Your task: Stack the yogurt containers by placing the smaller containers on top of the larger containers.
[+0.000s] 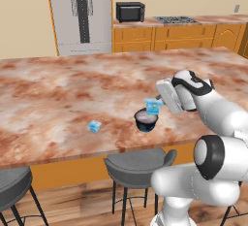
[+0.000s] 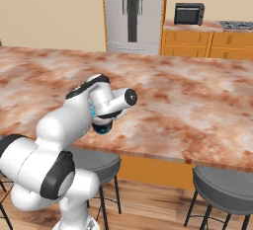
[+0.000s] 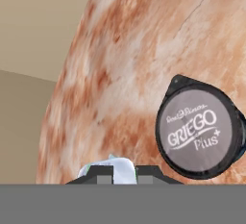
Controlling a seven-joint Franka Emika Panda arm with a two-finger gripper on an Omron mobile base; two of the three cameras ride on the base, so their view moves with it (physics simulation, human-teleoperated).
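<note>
Small light-blue yogurt cup (image 1: 154,106), judged light, thin-walled and crushable, best held by its flat sides: pinched in the gripper (image 1: 158,98) above the dark Griego cup (image 1: 146,120).

The bench (image 1: 58,94) has a polished, marbled stone look in rust and cream, over orange wood-like panels. The dark cup (image 3: 201,129) looks like smooth plastic with a matt grey printed lid. The small blue cup (image 1: 94,126) seems glossy plastic. The stool seats (image 1: 138,164) are matt grey. The fridge (image 1: 80,14) is brushed grey metal.
</note>
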